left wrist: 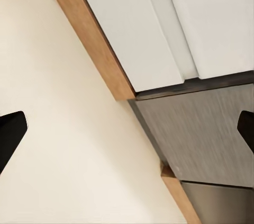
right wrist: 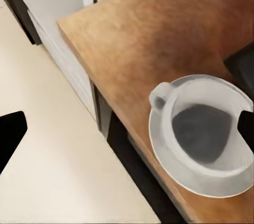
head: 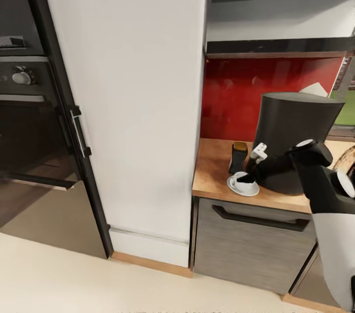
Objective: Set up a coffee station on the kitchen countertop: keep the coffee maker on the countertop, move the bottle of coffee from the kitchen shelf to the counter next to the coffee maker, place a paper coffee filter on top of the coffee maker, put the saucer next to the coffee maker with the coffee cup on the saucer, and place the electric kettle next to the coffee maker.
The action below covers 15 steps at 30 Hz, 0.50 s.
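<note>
Right wrist view: the right gripper (right wrist: pixel 127 128) has its black fingers wide apart, just above the white cup (right wrist: pixel 203 128). The cup sits on its round saucer (right wrist: pixel 174 168) near the edge of the smooth wooden counter (right wrist: pixel 137 38), so letting go looks safe. Beside it stands the dark coffee maker (head: pixel 288 140).
</note>
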### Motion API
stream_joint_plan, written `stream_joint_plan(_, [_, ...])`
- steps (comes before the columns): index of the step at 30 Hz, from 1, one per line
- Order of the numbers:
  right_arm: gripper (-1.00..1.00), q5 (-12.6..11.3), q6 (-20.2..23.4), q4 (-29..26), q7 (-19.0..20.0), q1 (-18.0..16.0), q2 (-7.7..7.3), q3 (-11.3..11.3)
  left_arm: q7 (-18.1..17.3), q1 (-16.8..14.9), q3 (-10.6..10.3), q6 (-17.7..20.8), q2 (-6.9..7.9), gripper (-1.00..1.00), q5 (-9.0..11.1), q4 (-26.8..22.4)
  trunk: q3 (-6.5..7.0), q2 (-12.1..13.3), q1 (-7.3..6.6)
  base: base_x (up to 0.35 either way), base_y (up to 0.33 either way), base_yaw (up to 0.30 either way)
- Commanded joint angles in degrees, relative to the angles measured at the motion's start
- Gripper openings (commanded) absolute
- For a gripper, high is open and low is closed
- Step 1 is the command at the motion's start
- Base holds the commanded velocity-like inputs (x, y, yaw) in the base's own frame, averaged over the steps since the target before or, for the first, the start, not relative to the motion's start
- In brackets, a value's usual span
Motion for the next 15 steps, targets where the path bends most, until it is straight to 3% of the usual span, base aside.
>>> stream_joint_plan(1, [1.00,0.1,-0.4,-0.1,0.6,0.5,-0.13,0.0,-0.1,0.0,0.0,0.4,0.00,1.00,0.3,0.0,-0.05,0.0,-0.01,-0.170,0.000,0.000])
stream_joint_plan(4, [1.00,-3.6,-4.5,-0.1,0.6,4.3,-1.59,-0.1,-0.1,0.0,0.0,0.4,0.00,1.00,0.3,0.0,-0.05,0.0,-0.01,-0.244,0.000,0.000])
stream_joint_plan(6, [1.00,-4.6,-6.8,-0.1,0.6,6.6,-2.00,-0.1,-0.1,0.0,0.0,0.4,0.00,1.00,0.3,0.0,-0.05,0.0,-0.01,-0.143,0.000,0.000])
stream_joint_plan(8, [1.00,-4.9,-9.0,-0.1,0.6,9.0,-2.15,-0.1,-0.1,0.0,0.0,0.4,0.00,1.00,0.3,0.0,-0.04,0.0,-0.01,-0.063,0.000,0.000])
stream_joint_plan(10, [1.00,-5.1,-13.5,0.0,0.6,13.7,-2.29,-0.2,-0.1,0.0,0.0,0.4,0.00,1.00,0.3,0.0,-0.04,0.0,-0.01,-0.021,0.000,0.000])
stream_joint_plan(12, [1.00,-5.1,-15.4,0.0,0.6,15.8,-2.31,-0.5,-0.1,0.0,0.0,0.4,0.00,1.00,0.3,0.0,-0.04,0.0,-0.01,-0.012,0.000,0.000])
stream_joint_plan(14, [1.00,-5.0,-18.2,0.1,0.6,19.2,-2.35,-2.6,-0.1,0.0,0.0,0.4,0.00,1.00,0.3,0.0,-0.04,0.0,-0.01,-0.006,0.000,0.000])
stream_joint_plan(15, [1.00,-5.0,-20.3,0.5,0.6,22.1,-2.35,-6.7,-0.1,0.0,0.0,0.4,0.00,1.00,0.3,0.0,-0.04,0.0,-0.01,-0.003,0.000,0.000])
